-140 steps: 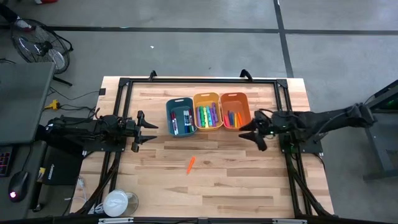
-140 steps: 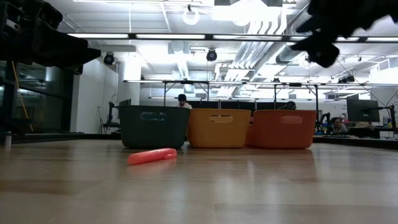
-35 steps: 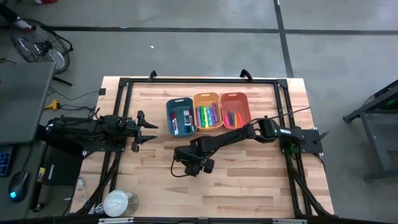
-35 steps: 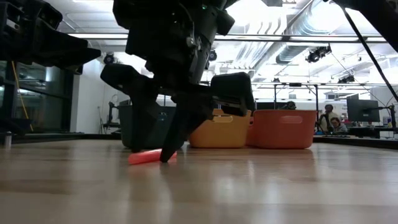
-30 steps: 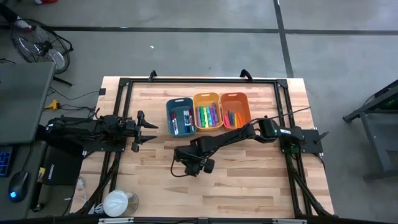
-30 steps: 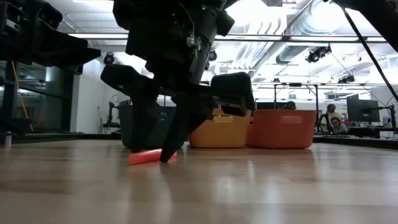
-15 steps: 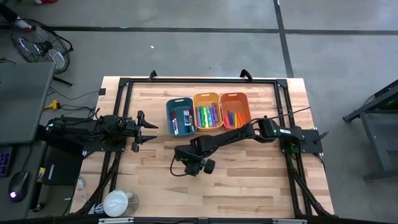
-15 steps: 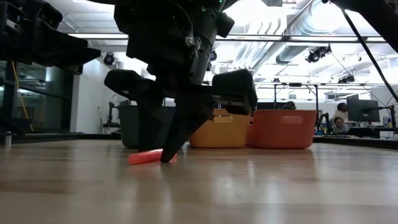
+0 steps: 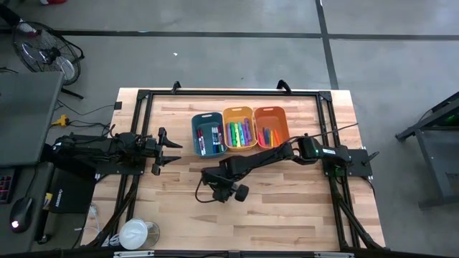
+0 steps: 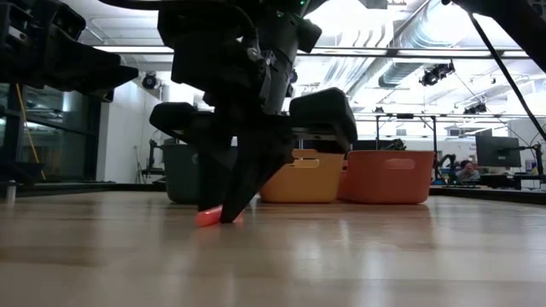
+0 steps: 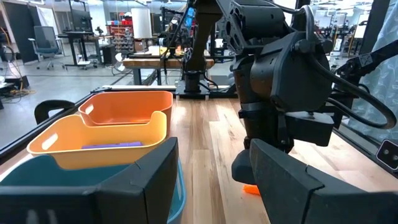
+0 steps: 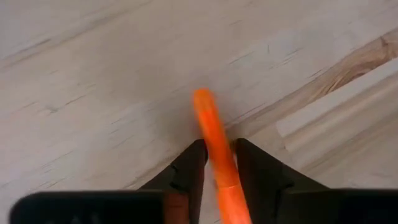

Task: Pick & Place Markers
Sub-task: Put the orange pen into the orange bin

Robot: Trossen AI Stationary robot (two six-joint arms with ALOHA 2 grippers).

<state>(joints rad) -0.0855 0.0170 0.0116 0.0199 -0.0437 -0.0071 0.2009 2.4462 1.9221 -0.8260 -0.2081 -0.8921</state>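
One orange marker [image 12: 208,118] lies flat on the wooden table, in front of three bins. My right gripper [image 12: 217,149] points steeply down at it, shut on it, and hides it in the high view [image 9: 219,188]. In the low view, a short stub of the marker [image 10: 207,217] shows beside the fingertips [image 10: 229,211]. More markers lie in the teal bin [image 9: 208,134], the yellow-orange bin [image 9: 239,129] and the orange bin [image 9: 271,127]. My left gripper [image 9: 172,152] waits open at the table's left, pointing level. My right gripper pinches the orange marker's barrel [image 12: 219,157] between its two fingers, one on each long side. The fingers come from above, slanting steeply down, and lie across the marker. One end [image 12: 201,95] sticks out past the fingertips. The marker lies on the table.
A black frame rail [image 9: 229,93] runs round the work area. A white cup-like thing [image 9: 135,233] stands at the near left corner. Bare wood lies near and to the right of the right gripper.
My right gripper has moved across and down to the marker, turned about a quarter turn, and drawn its fingers together until they meet the marker's sides. In the low view, less of the marker now shows beside the fingers than a second ago.
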